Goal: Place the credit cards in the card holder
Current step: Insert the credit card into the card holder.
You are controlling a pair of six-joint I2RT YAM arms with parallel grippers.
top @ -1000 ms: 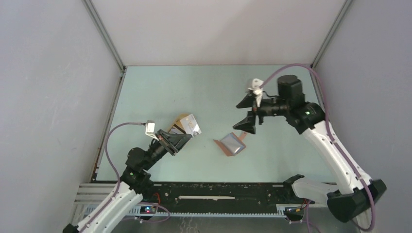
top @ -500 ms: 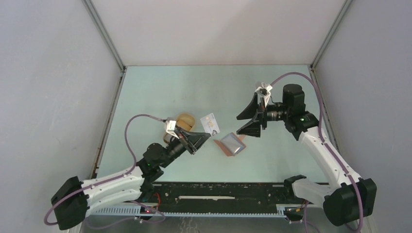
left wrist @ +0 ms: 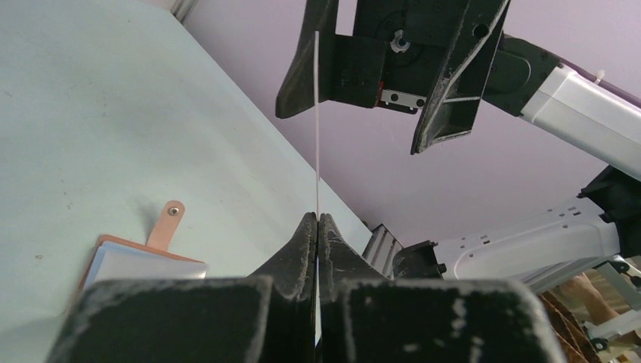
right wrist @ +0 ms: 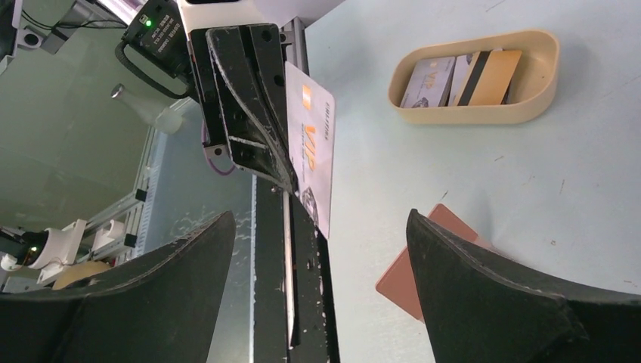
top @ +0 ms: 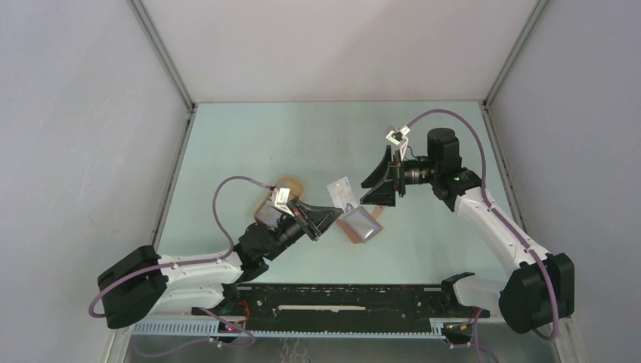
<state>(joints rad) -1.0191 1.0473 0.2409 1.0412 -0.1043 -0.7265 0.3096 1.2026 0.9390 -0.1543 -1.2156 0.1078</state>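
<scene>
My left gripper (top: 331,212) is shut on one edge of a white credit card (top: 342,193) printed with "VIP" (right wrist: 314,151), and holds it upright above the table. In the left wrist view that card (left wrist: 316,113) shows only as a thin line rising from the closed fingertips (left wrist: 308,227). The reddish-brown card holder (top: 361,224) lies open on the table just right of the card, grey-blue slots up. My right gripper (top: 378,181) stands wide open facing the card, not touching it. More credit cards (right wrist: 461,76) lie in the tan tray (right wrist: 529,94).
The tan oval tray (top: 286,184) sits behind my left wrist, partly hidden by it. The card holder's strap (left wrist: 168,223) points away from it across the table. The black rail (top: 340,299) runs along the near edge.
My left arm has carried the white card rightward from over the tray to beside the card holder. The right gripper has swung slightly left and down toward the card, still open.
</scene>
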